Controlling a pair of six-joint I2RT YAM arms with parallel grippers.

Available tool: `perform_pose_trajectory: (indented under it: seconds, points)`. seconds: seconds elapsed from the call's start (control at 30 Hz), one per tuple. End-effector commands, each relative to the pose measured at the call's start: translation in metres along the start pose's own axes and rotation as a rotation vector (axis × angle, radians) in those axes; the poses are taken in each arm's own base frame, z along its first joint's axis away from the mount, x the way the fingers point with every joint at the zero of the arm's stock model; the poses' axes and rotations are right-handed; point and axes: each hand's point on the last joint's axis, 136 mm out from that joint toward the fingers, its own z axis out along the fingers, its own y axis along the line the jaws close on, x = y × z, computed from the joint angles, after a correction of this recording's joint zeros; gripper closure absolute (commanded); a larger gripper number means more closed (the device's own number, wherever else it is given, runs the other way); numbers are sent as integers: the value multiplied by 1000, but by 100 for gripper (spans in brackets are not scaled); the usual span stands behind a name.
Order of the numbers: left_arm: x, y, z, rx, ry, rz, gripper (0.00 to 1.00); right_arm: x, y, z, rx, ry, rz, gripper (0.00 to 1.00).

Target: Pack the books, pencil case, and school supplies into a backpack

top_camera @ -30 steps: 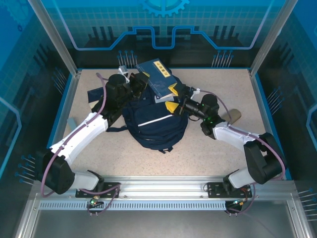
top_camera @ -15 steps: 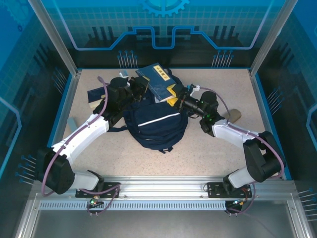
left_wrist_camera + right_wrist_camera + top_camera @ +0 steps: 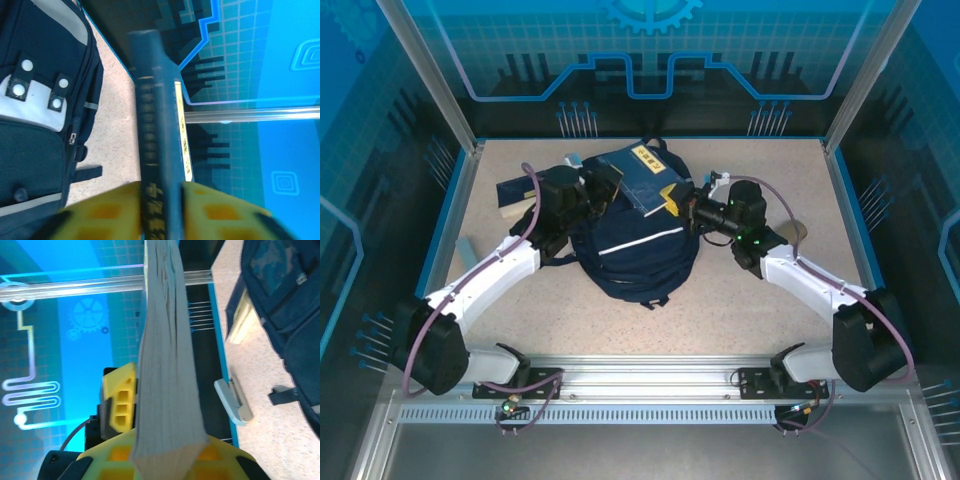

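Navy flat book with cream page edges (image 3: 642, 175): held just above the top end of the large navy striped fabric backpack (image 3: 638, 250).
Left gripper (image 3: 159, 212): yellow jaws closed on its spine.
Right gripper (image 3: 167, 455): jaws clamped on the page edge.
Insertion: best to tilt both ends together, sliding it down into the backpack.

Top view high, looking down — 2 wrist views close, sharing book (image 3: 152, 125).

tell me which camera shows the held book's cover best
Top external: the book turns its navy cover and yellow mark to that camera, above the backpack. Left wrist gives its spine edge-on between the left fingers. Right wrist gives the cream page edges between the right fingers.
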Motion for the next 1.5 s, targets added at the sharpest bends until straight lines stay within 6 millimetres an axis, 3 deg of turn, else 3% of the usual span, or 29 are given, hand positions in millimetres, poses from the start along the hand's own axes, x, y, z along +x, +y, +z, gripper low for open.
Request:
perform_pose_trajectory:
  seconds: [0.0, 0.1, 0.17, 0.27, 0.5, 0.67, 0.83, 1.03, 1.27, 1.47]
  points:
    - [9, 11, -15, -38, 43, 57, 53, 0, 24, -17, 55, -17, -169, 93]
    - [20, 38, -19, -117, 100, 116, 30, 1, 21, -34, 160, -34, -269, 94]
    - [29, 55, -21, -173, 163, 180, 22, -1, 18, -47, 224, -45, -319, 95]
    - [39, 75, -24, -254, 246, 296, 18, -8, 5, -68, 324, -68, -365, 95]
    - [69, 90, -22, -387, 481, 654, 13, -25, -35, -124, 537, -123, -391, 96]
    - [98, 112, -8, -508, 646, 937, 13, -33, -55, -154, 602, -170, -351, 96]
    - [112, 130, 7, -579, 735, 1100, 20, -37, -65, -170, 634, -193, -315, 96]
    - [118, 152, 13, -639, 874, 1235, 32, -40, -73, -176, 645, -196, -279, 96]
    - [131, 172, 19, -670, 994, 1306, 33, -40, -84, -177, 648, -196, -237, 96]
    - [144, 175, 27, -666, 1006, 1331, 34, -39, -90, -177, 650, -188, -212, 96]
